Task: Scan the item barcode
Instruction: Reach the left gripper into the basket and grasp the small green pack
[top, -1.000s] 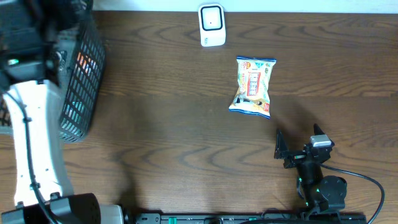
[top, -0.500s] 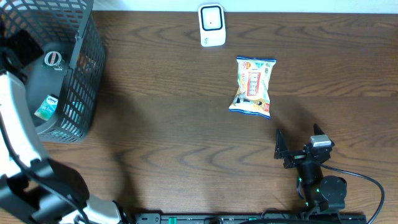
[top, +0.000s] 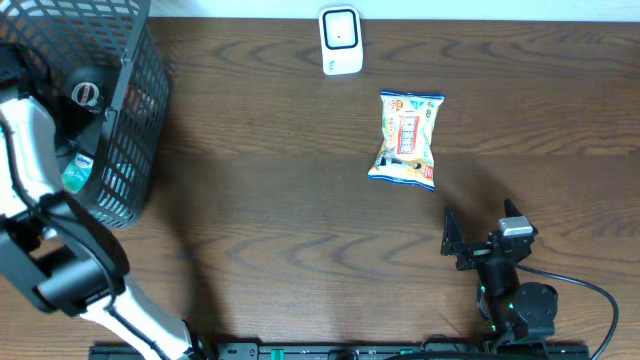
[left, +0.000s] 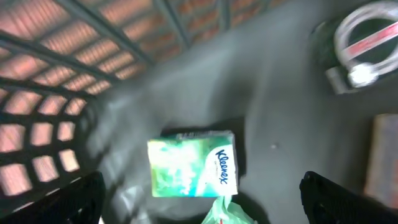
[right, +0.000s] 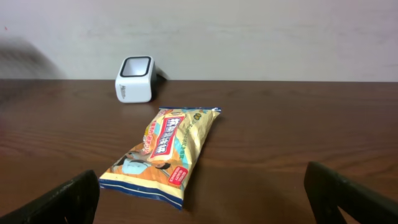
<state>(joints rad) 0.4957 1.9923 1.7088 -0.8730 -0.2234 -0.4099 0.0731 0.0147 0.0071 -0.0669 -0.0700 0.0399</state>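
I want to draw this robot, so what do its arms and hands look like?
The left arm is white with black joints and a black cable along it. The right arm is black, with a grey block, green lights and a looping black cable. The right hand has black fingers.

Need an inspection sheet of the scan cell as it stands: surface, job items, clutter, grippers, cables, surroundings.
Surface: dark brown wooden table, grain visible.
Job's things: white box-shaped barcode scanner at the far edge; printed plastic snack bag lying flat nearby, apart from it, nothing touching it.
Clutter: dark plastic basket at the left, holding a green Kleenex tissue pack and a round silver-rimmed item, identity unclear.
Grippers: left gripper inside the basket over the tissue pack, jaws open, empty; right gripper by the near edge, jaws open, empty.
Cables: black cable looping beside the right arm's base.
Surroundings: pale wall behind the table.
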